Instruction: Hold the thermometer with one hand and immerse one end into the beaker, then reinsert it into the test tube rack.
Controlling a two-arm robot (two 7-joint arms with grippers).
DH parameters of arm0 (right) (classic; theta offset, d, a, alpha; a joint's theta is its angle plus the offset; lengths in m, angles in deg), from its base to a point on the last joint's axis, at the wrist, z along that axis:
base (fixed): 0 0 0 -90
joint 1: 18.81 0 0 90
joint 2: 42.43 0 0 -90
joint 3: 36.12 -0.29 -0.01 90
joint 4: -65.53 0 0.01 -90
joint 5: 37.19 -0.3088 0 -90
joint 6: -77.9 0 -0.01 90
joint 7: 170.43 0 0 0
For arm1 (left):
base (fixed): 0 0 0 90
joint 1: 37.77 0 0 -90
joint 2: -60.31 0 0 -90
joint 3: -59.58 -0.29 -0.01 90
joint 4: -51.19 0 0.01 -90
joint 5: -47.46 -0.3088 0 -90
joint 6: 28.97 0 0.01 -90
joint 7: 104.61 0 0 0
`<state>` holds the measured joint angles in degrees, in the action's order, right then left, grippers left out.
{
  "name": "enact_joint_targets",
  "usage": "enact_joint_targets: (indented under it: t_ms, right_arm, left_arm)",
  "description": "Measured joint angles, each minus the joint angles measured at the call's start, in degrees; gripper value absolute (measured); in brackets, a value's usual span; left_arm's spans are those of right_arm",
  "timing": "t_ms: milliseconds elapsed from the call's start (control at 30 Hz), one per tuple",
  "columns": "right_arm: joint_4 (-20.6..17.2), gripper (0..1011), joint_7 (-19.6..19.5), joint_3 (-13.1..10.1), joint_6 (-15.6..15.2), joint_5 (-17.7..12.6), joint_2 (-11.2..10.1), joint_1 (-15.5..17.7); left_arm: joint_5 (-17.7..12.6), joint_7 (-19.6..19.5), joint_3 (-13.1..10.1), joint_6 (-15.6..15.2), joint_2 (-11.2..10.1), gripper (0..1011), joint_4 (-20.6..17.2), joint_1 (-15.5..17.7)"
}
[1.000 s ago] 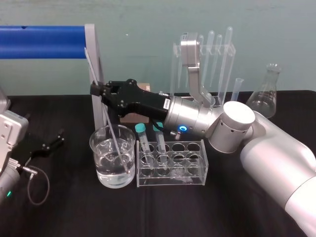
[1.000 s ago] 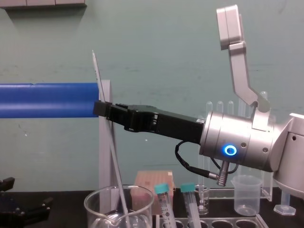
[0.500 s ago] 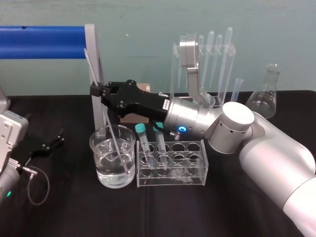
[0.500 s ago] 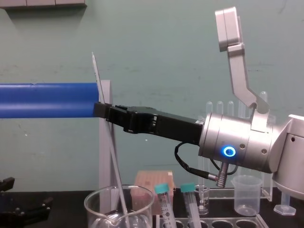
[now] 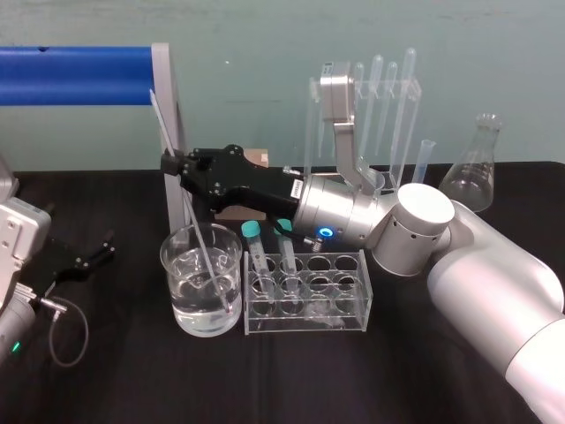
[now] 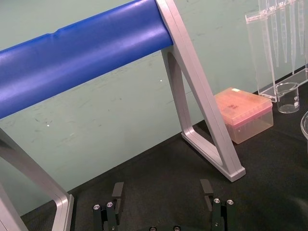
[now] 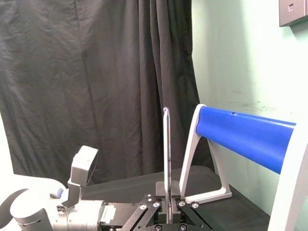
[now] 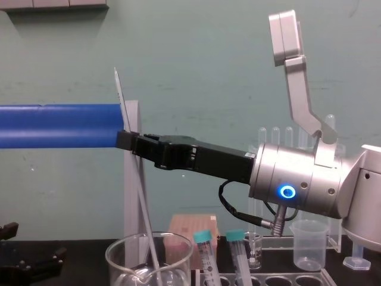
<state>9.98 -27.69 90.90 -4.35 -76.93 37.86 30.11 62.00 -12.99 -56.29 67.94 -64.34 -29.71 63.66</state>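
Right gripper [image 5: 168, 163] jaws clench the long clear glass thermometer [image 7: 166, 149], dipped in the wide glass beaker [image 5: 177, 276]; lifting it aslant may strike the rim. Left gripper [image 6: 161, 187] idle, released, lower left.

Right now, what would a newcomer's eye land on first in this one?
The right end effector, reaching across from the right, is shut on the thermometer, which slants down into the beaker of clear liquid at front left. Beside it stands the test tube rack with two teal-capped tubes; the left end effector rests open at far left.
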Motion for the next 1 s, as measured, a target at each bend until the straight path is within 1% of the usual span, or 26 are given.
enact_joint_targets:
  t_ms: [1000]
  right_arm:
    - [-0.4, 53, 0.2, -0.2, -0.4, 0.3, -0.1, 0.4]
  left_arm:
    - [0.0, 0.0, 0.0, 0.0, 0.0, 1008, 0.0, 0.0]
